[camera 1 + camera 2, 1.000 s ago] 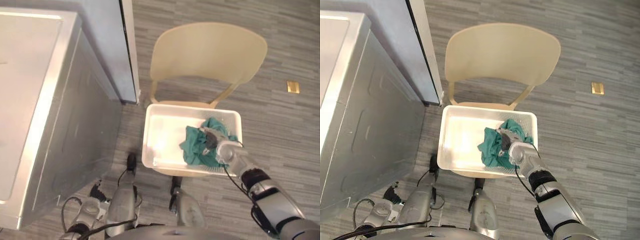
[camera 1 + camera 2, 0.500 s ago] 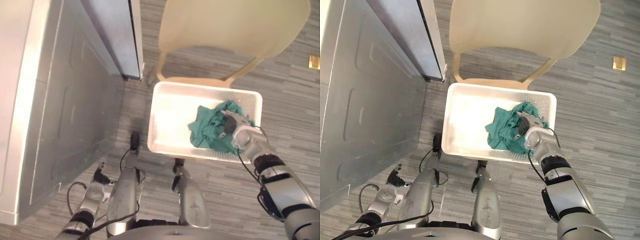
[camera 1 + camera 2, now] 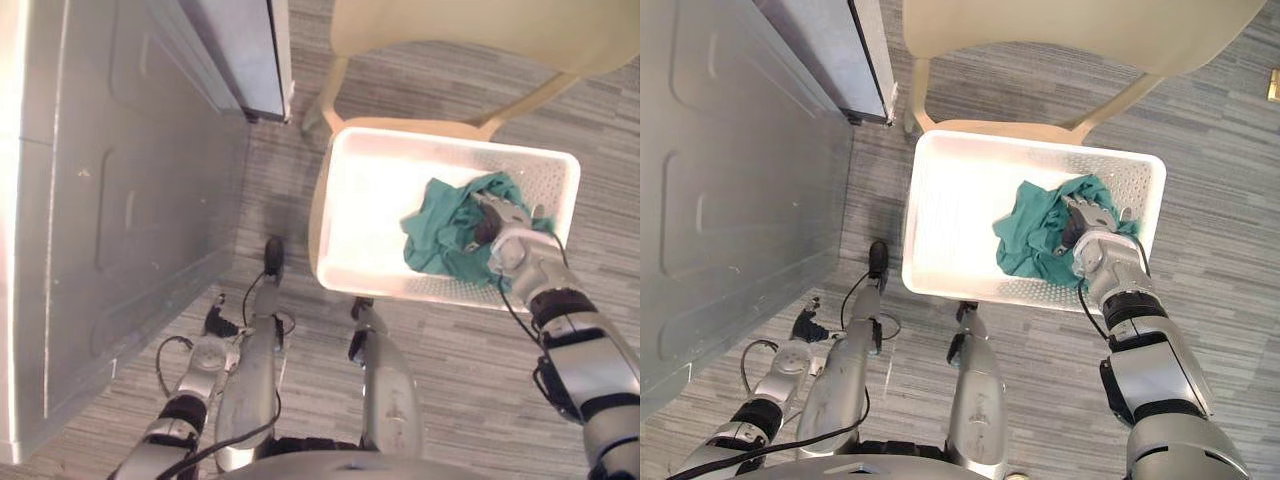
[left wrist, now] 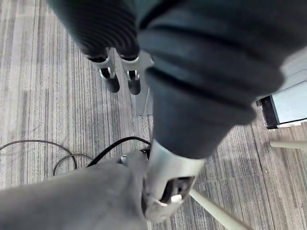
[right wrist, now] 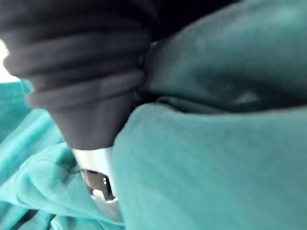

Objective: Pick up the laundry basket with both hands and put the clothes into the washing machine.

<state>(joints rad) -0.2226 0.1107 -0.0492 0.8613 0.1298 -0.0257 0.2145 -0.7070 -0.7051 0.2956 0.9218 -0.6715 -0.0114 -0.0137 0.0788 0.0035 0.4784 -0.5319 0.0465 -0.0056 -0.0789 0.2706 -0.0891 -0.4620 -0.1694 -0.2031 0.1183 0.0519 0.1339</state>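
Note:
A white laundry basket (image 3: pixel 333 190) rests on the seat of a cream chair (image 3: pixel 470 25). A crumpled green cloth (image 3: pixel 440 232) lies in its right half. My right hand (image 3: pixel 503 243) is down in the basket, on the cloth's right side. Close up, the green cloth (image 5: pixel 216 167) wraps around that hand (image 5: pixel 81 72). My left hand (image 3: pixel 208 354) hangs low beside the washing machine (image 3: pixel 120 200), well left of the basket. Its fingers (image 4: pixel 110 80) point straight at the floor and hold nothing.
The silver-grey washing machine takes up the left side, showing its flat side panel. A blue-grey panel (image 3: pixel 235 45) stands behind it next to the chair. Grey striped floor (image 3: pixel 300 260) runs between the machine and the basket.
The whole picture has shifted, so the camera has moved. My right hand stays on the green cloth in the basket, and my left hand stays low.

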